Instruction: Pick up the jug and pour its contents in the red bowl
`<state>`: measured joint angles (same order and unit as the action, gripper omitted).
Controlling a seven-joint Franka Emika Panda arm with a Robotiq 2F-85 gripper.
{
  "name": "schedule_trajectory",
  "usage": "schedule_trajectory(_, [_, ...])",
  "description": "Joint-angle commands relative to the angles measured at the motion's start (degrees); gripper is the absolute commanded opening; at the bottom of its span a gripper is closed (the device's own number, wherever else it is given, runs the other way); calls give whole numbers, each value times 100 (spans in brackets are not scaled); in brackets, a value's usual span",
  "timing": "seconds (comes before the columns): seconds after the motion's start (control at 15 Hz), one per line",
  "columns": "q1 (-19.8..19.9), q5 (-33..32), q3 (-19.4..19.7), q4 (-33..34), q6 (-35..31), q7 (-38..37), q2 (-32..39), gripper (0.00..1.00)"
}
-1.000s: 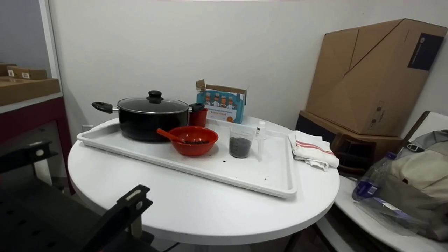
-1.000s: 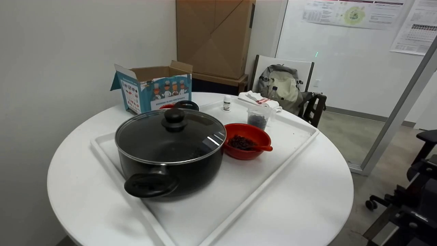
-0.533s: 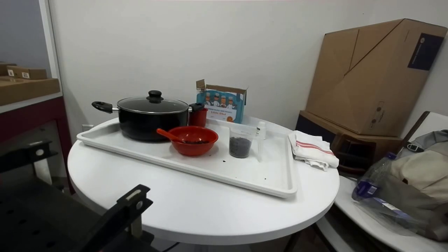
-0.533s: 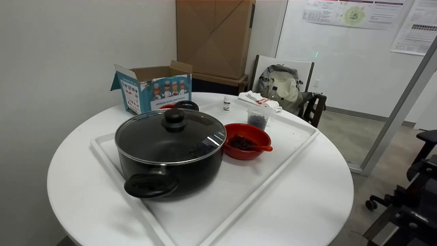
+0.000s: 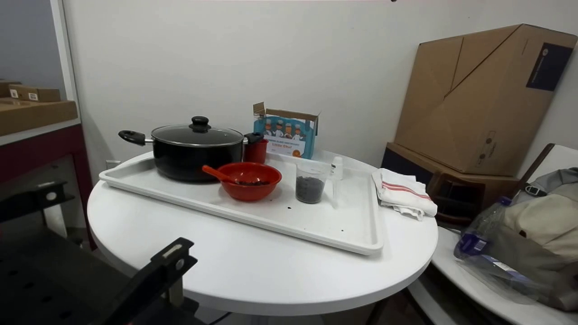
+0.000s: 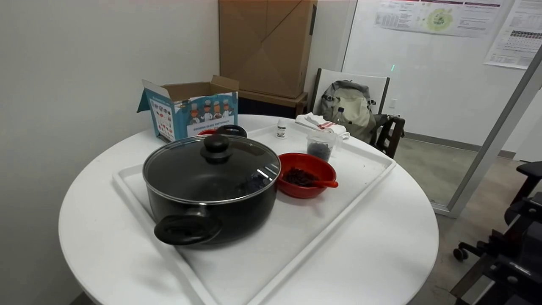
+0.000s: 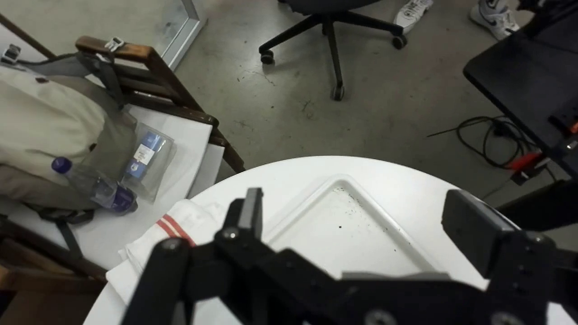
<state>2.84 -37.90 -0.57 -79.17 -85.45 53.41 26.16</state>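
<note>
The jug (image 5: 309, 187) is a small see-through cup with a handle and dark grey contents. It stands upright on the white tray, and it also shows in an exterior view (image 6: 320, 148) behind the bowl. The red bowl (image 5: 249, 192) sits beside it, glossy, with dark bits and a red spoon (image 5: 217, 174) inside; it also shows in an exterior view (image 6: 301, 190). My gripper (image 7: 354, 203) is open and empty in the wrist view, above the tray's corner. Jug and bowl are out of the wrist view. A small dark tip shows at the top edge of an exterior view.
A large black lidded pot (image 5: 197, 158) stands on the tray (image 5: 289, 228) by the bowl, with a red cup (image 5: 256, 152) behind it. A small white bottle (image 5: 337, 168) stands behind the jug. A folded towel (image 5: 403, 192) and a blue box (image 5: 289, 135) are on the table.
A small dark tip has come into view at the top edge of an exterior view. The jug, bowl and pot have not moved.
</note>
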Motion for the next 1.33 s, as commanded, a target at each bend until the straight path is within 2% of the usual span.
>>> schedule_trajectory(0.0, [203,-296,79,199,-558,1216,310,100])
schedule_trajectory(0.33, [449,-511,179,85,-1578,2619,543,100])
schedule_trajectory(0.6, [623,-394,188,-129,-2509,3527,609,100])
schedule_trajectory(0.93, [748,73,196,-145,-2780,3890,834,100])
schedule_trajectory(1.27, [690,425,304,-232,-2854,3715,1017,100])
